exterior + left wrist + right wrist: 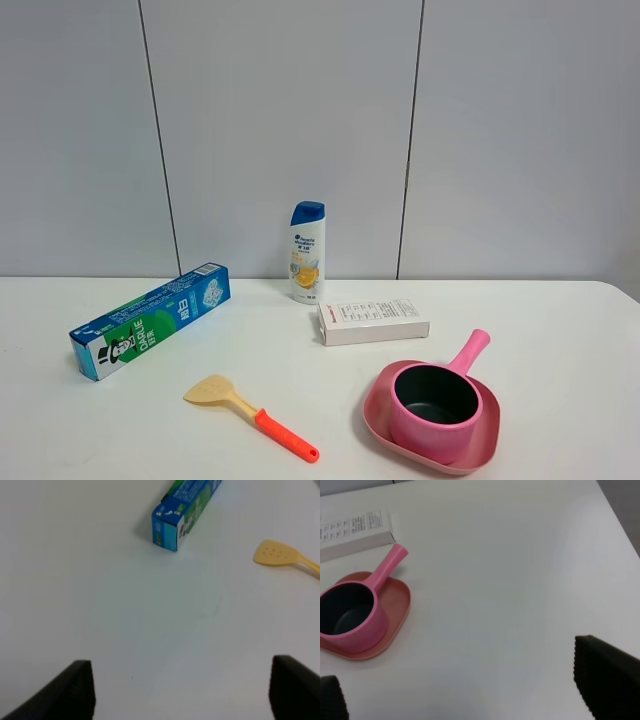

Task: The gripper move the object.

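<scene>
Pink saucepan (436, 407) sits on a flat pink plate (478, 450) near the surface's (560, 330) front right corner, handle angled toward the back, so a careless grab could likely drag the plate along or tip the pan off it. Both pairs of fingers, left gripper (182, 690) and right gripper (470, 700), stand spread wide and empty. One each: saucepan, plate, spatula (250, 414), toothpaste box (150, 320), shampoo bottle (307, 252), white carton (372, 322).

A high exterior camera faces the table (560, 330) and back wall, while close wrist cameras look down past their grippers, the left sharing the toothpaste box (186, 511), the right sharing the saucepan (355, 612).
</scene>
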Tool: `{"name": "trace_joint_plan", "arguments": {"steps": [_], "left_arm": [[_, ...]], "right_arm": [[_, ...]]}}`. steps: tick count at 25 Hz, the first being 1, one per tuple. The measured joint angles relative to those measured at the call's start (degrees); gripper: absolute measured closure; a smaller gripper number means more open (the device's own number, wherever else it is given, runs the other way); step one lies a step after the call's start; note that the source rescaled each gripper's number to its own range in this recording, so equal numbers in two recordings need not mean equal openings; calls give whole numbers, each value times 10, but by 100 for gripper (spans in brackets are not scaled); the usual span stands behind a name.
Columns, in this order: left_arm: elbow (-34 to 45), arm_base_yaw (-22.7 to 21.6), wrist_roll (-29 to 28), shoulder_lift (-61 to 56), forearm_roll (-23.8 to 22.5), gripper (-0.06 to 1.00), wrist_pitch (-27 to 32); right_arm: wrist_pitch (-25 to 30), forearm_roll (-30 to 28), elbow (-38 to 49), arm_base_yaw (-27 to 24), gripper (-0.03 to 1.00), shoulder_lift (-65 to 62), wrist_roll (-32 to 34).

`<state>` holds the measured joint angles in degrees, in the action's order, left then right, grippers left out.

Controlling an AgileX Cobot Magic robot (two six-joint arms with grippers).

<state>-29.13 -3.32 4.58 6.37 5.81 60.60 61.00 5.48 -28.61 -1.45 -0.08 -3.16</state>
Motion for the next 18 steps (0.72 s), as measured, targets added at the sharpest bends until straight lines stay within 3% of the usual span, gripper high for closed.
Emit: {"name": "trace_joint_plan", "arguments": {"steps": [7, 18], "left_arm": [[0, 0, -2, -65, 0, 17, 0], [0, 0, -5, -68, -1, 17, 0]], "right_arm": [[0, 0, 0, 0, -3, 0, 0], [0, 0, 0, 0, -3, 0, 0]]}}
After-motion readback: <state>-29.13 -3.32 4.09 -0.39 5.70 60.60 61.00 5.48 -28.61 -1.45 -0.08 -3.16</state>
